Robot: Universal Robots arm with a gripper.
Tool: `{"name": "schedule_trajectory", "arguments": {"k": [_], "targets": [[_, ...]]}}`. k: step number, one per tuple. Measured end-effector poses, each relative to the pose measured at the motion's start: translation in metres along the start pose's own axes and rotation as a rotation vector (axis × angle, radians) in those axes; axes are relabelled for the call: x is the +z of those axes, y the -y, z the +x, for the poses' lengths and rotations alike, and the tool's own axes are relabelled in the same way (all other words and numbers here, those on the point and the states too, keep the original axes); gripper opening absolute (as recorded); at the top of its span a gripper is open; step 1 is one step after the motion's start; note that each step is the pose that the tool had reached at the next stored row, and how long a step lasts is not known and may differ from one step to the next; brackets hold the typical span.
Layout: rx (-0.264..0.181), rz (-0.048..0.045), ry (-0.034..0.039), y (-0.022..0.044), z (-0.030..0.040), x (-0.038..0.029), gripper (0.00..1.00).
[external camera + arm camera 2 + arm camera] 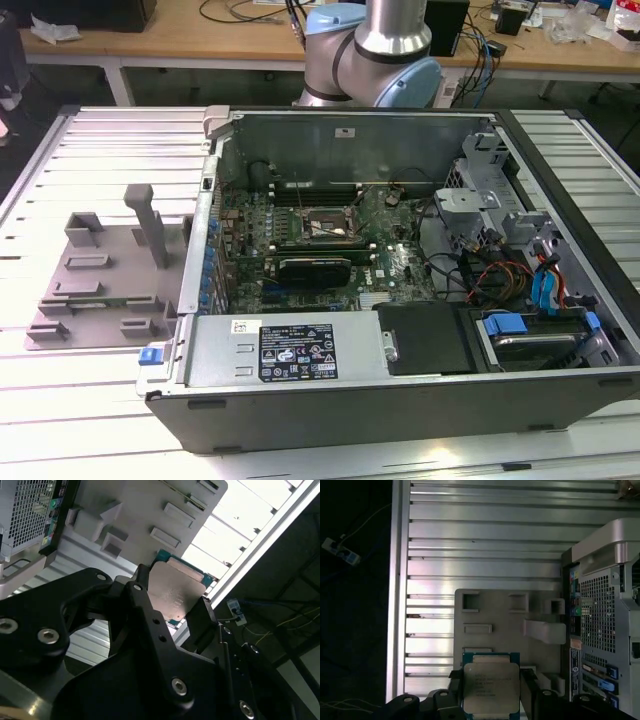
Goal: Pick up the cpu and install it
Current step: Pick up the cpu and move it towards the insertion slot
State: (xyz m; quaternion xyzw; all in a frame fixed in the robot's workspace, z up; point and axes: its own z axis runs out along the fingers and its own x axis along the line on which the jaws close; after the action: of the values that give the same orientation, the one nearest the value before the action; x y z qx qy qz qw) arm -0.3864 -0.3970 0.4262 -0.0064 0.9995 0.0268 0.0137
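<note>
The cpu [491,686] is a flat square chip with a silvery top and a green-blue rim. My gripper [491,680] is shut on it, one black finger [454,690] against each of two opposite edges. In the second wrist view the cpu [175,592] sits between the same fingers [142,582], held up in the air above the grey tray [150,505]. The grey tray [505,625] lies well below the chip in the first wrist view. In the exterior view the black socket frame [325,228] lies open on the motherboard inside the computer case [400,380].
The grey tray [100,280] with raised blocks lies on the slatted metal table [90,400], at the case's side on the exterior view's left. The arm's base [370,50] stands behind the case. Cables and drive bays [530,290] fill the case's right part. A wooden bench runs along the back.
</note>
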Motion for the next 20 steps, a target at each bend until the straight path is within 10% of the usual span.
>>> {"name": "schedule_trajectory", "arguments": {"k": [4,9,20], "targets": [[0.000,0.0002,-0.0002,0.0001,-0.0025,-0.0001,0.54],[0.000,0.0001,-0.0001,0.0005,-0.0396,0.0010,0.54],[0.000,0.0001,-0.0004,0.0011,-0.0813,0.0021,0.54]]}}
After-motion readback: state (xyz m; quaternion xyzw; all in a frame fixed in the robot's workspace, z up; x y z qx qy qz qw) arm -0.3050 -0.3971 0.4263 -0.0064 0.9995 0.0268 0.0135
